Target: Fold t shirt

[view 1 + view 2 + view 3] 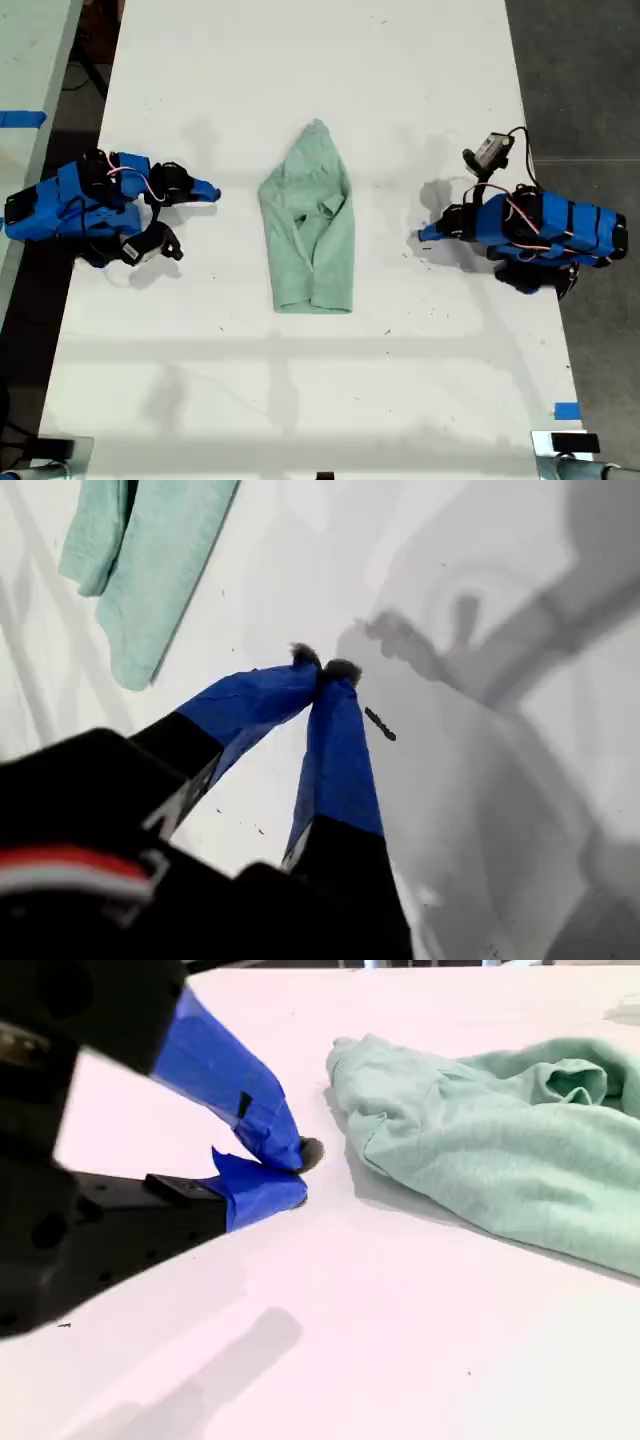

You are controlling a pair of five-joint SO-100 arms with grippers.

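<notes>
The t shirt (311,222) is lying crumpled and partly gathered mid-table (300,420), pointed end away from the exterior view's bottom, touching neither arm. My first gripper (323,667) is sitting with its tips pinched together on nothing, clear of the cloth; my second gripper (290,1175) is likewise closed and empty, just beside an edge. I am judging the layers risky: pinching blind could be catching two plies, dragging the whole bundle instead of folding.

Mint shirt, white desk, blue claws
t shirt (312,225) plain pale mint green; desk (300,60) white; both arms blue with black parts, blue-taped claw fingers (335,750).
</notes>
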